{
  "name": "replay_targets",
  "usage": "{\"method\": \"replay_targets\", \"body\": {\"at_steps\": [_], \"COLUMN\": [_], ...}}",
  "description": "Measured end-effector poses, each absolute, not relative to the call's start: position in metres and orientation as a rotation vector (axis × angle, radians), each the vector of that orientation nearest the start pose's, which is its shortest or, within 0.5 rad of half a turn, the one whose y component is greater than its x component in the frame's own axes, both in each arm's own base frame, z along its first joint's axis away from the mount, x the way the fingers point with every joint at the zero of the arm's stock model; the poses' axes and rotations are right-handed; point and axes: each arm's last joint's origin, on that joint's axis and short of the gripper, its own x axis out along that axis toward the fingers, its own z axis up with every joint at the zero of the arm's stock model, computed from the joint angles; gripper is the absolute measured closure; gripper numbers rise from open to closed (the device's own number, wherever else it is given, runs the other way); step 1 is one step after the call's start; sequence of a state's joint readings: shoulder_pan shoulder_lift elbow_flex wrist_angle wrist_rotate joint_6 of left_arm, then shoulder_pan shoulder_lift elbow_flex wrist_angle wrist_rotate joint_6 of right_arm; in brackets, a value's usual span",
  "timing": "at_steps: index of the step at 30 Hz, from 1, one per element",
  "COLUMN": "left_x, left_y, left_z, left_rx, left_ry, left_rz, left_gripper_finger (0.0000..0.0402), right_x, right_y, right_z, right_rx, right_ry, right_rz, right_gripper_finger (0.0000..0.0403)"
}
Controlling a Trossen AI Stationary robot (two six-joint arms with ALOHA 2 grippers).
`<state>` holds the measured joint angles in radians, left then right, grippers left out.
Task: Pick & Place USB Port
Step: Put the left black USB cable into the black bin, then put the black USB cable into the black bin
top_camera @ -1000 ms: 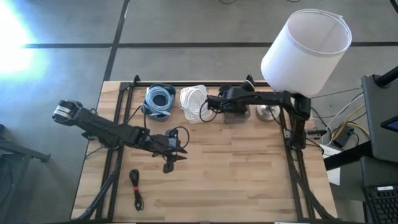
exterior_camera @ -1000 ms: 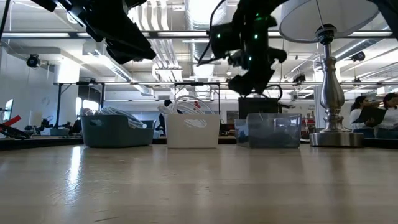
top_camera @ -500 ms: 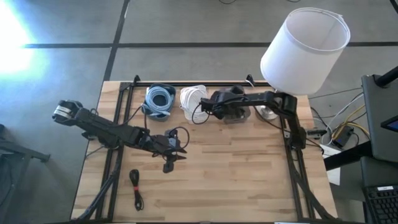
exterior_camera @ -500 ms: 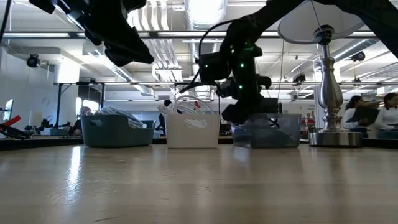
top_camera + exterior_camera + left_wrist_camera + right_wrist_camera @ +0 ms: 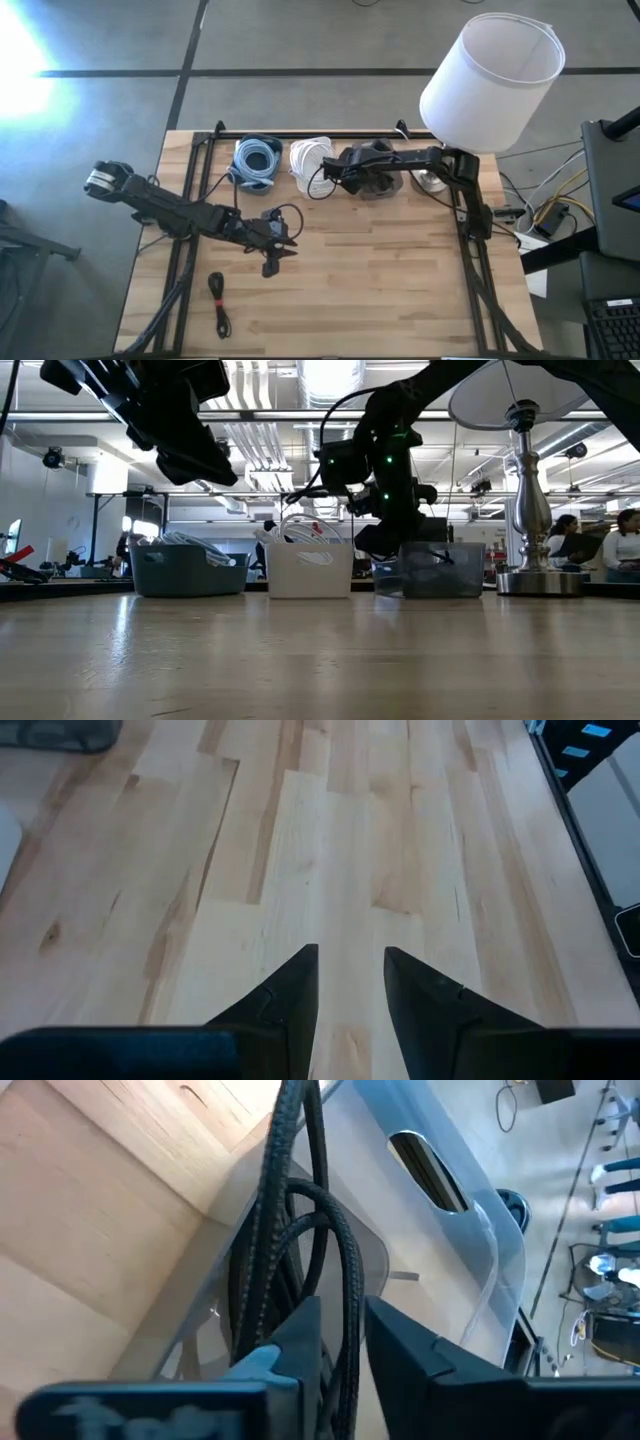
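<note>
The left claw (image 5: 283,243) hangs empty over the pale wooden plank worktop (image 5: 400,290), its fingers a narrow gap apart. The right claw (image 5: 340,1320), slightly parted, straddles a black braided cable (image 5: 290,1230) looping just ahead of it into the clear plastic bin (image 5: 382,186).

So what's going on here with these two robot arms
The right gripper is over the clear bin at the back of the table, with a black cable running between its fingers and down into the bin. The left gripper hovers open and empty over bare wood mid-table. Another black cable lies near the front left.
</note>
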<state>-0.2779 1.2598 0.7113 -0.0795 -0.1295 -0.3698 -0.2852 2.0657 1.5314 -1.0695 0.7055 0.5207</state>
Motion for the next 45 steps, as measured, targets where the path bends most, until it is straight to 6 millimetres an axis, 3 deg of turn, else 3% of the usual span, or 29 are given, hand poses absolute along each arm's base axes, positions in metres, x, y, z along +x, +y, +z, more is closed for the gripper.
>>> {"method": "replay_targets", "body": {"at_steps": [8, 15, 22, 29, 37, 41, 45], "left_x": [0.249, 0.248, 0.242, 0.221, 0.184, 0.164, 0.145], "left_y": [-0.067, -0.07, -0.088, -0.115, -0.146, -0.161, -0.172], "left_z": [0.222, 0.222, 0.222, 0.214, 0.207, 0.202, 0.199], "left_rx": [-0.233, -0.267, -0.236, -0.034, 0.014, 0.08, -0.011], "left_ry": [0.626, 0.63, 0.643, 0.758, 0.963, 1.046, 1.16], "left_rz": [-0.029, -0.029, -0.101, -0.288, -0.556, -0.626, -0.597], "left_gripper_finger": [0.0282, 0.0283, 0.0284, 0.0285, 0.0285, 0.0285, 0.0285], "right_x": [0.364, 0.354, 0.345, 0.343, 0.344, 0.342, 0.339], "right_y": [-0.115, -0.107, -0.089, -0.039, 0.035, 0.059, 0.073], "right_z": [0.186, 0.214, 0.244, 0.268, 0.269, 0.269, 0.269], "right_rx": [0.025, 0.092, 0.081, 0.075, 0.049, 0.022, 0.003], "right_ry": [1.32, 1.234, 1.144, 0.993, 0.921, 0.913, 0.91], "right_rz": [-1.127, -1.17, -1.166, -1.113, -0.951, -0.886, -0.847], "right_gripper_finger": [0.0274, 0.026, 0.0257, 0.0251, 0.0249, 0.0247, 0.0248]}}
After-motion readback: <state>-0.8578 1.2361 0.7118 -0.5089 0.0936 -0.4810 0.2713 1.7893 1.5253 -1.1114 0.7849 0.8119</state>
